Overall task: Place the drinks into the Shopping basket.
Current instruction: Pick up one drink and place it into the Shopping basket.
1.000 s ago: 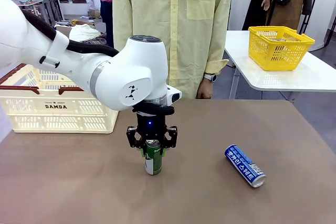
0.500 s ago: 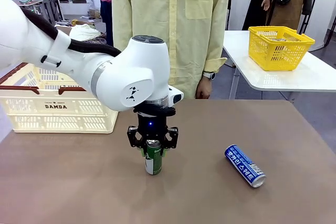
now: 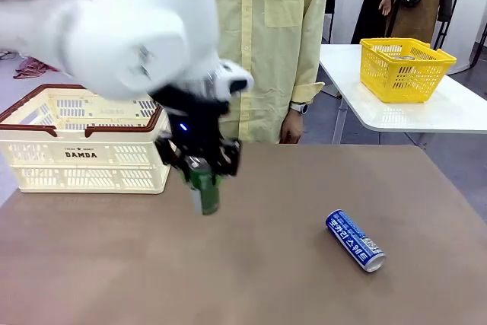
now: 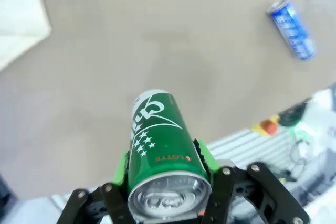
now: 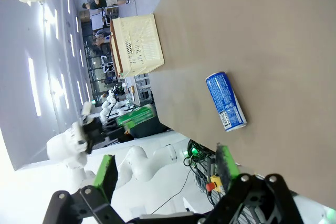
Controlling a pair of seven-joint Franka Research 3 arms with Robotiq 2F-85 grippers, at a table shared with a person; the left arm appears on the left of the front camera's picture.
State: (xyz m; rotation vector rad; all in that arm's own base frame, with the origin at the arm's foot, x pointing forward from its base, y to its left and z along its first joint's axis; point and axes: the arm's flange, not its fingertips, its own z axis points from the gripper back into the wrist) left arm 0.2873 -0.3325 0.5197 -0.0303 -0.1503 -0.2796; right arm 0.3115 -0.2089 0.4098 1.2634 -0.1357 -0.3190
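Observation:
My left gripper (image 3: 201, 174) is shut on the green and white drink can (image 3: 205, 197), which hangs clear above the brown table, right of the Shopping basket (image 3: 84, 159). In the left wrist view the green can (image 4: 160, 140) sits between the green pads (image 4: 203, 157), silver top toward the camera. The blue drink can (image 3: 355, 240) lies on its side at the table's right; it also lies far off in the left wrist view (image 4: 292, 29). My right gripper (image 5: 167, 166) is open with nothing in it, and the blue can (image 5: 224, 101) lies on the table beyond it.
A person in a pale yellow shirt (image 3: 266, 36) stands at the table's far edge, one hand (image 3: 289, 129) hanging near it. A yellow basket (image 3: 405, 68) sits on a separate white table at back right. The brown tabletop (image 3: 266, 279) is bare in front.
My left arm has lifted the green can off the table and carried it up and a little left, toward the cream basket. The blue can has not moved.

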